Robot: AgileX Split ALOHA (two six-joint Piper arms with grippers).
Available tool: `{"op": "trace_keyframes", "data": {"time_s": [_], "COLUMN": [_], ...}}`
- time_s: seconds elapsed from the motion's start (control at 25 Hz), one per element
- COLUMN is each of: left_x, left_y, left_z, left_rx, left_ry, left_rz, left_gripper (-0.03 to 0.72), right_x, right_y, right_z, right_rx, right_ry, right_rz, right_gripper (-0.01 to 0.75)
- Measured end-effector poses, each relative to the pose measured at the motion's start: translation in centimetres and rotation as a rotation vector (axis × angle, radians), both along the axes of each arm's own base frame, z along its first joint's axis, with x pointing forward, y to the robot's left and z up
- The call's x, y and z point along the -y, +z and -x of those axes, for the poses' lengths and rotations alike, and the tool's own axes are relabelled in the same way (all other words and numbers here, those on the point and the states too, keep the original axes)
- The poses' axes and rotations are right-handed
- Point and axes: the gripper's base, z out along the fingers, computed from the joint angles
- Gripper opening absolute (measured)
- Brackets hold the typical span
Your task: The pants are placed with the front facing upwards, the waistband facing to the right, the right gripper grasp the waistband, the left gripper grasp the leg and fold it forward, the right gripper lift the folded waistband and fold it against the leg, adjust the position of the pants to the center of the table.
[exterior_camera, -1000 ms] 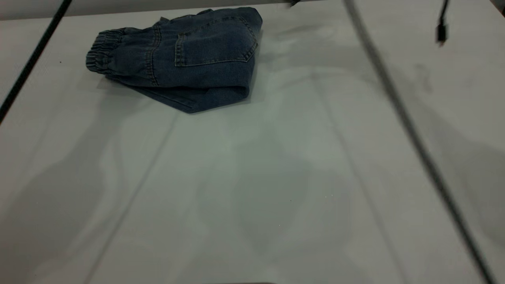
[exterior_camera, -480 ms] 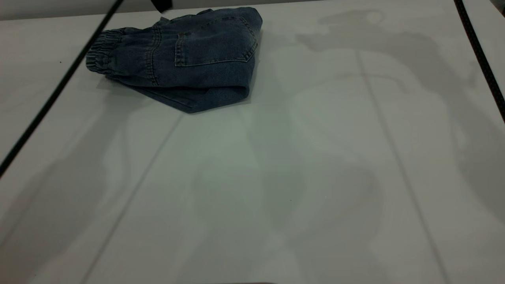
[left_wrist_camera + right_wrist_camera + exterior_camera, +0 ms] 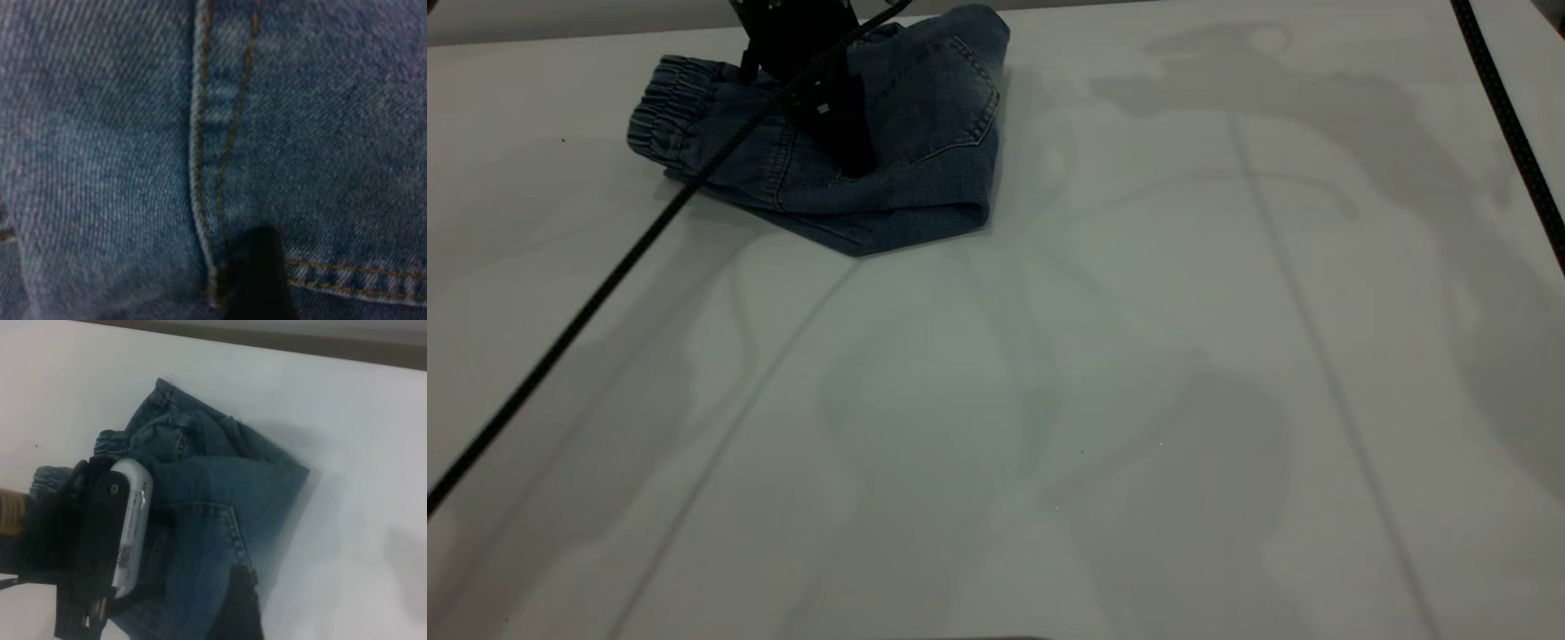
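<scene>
Jaw state of the left gripper (image 3: 852, 158) cannot be told: its tips are pressed down into the folded pants (image 3: 925, 133), on the back-pocket area, and the spread between them is hidden by its own black body. Beneath it, denim and tan stitching fill the left wrist view. The waistband (image 3: 665, 102) lies just beside it, toward the left, on the table (image 3: 1138, 400). The right gripper is not seen in the exterior view.
</scene>
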Motion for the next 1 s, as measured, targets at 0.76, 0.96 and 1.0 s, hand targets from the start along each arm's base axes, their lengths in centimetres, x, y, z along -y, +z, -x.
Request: {"op": "trace_keyframes", "data": {"time_s": [0.76,0.96,1.0], "left_x": [11.5,13.6,13.8], "left_y": [0.0,0.0,0.0], "left_z": [4.7,5.9,6.1], "left_rx": [-0.097,-0.079,-0.074], "left_ry": [0.376,0.371,0.366], "left_rz": [-0.022,-0.051,-0.056], "left_gripper": [0.548,0.548,0.548], "right_x": [0.0,0.0,0.0], "right_y": [0.0,0.0,0.0], "right_z": [0.0,0.0,0.0], "right_rx": [0.006,0.006,0.006], "right_ry": [0.010,0.010,0.010], "right_rz": [0.005,0.005,0.005], "right_gripper": [0.587,0.587,0.587]}}
